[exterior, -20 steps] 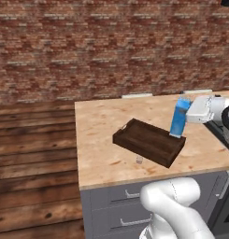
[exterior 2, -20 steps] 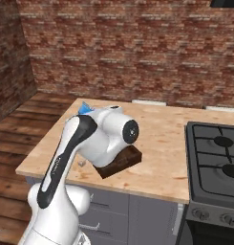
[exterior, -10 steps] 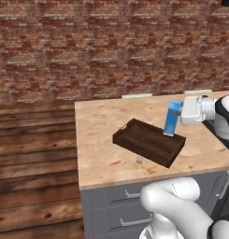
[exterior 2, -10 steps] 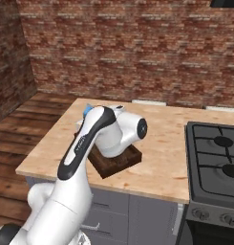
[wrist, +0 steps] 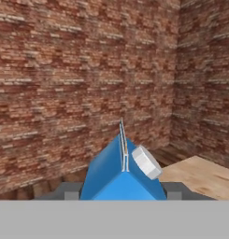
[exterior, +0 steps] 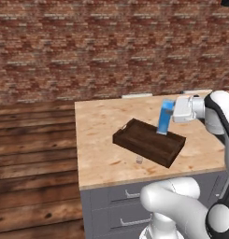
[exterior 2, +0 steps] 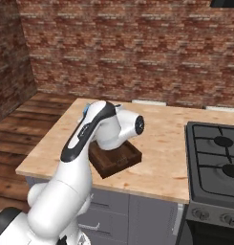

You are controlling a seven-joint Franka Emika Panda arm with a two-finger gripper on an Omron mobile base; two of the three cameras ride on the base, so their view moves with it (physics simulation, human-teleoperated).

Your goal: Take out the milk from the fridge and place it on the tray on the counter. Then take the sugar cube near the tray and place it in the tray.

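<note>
Dark-brown tray (exterior 2: pixel 119 162) on the counter (exterior 2: pixel 166 143), half hidden behind the white arm (exterior 2: pixel 97 131); black stove (exterior 2: pixel 216 158) right.

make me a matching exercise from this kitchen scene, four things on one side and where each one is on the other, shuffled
Things:
1. milk
2. tray
3. sugar cube
4. stove

Places:
A. on the bare counter, just in front of the tray's near edge
B. held in the end effector, tilted, over the tray's right part
C. set into the counter at the right side of the right base view
D. lying on the counter, angled to its front edge

Pairs: 1-B, 2-D, 3-A, 4-C
</note>
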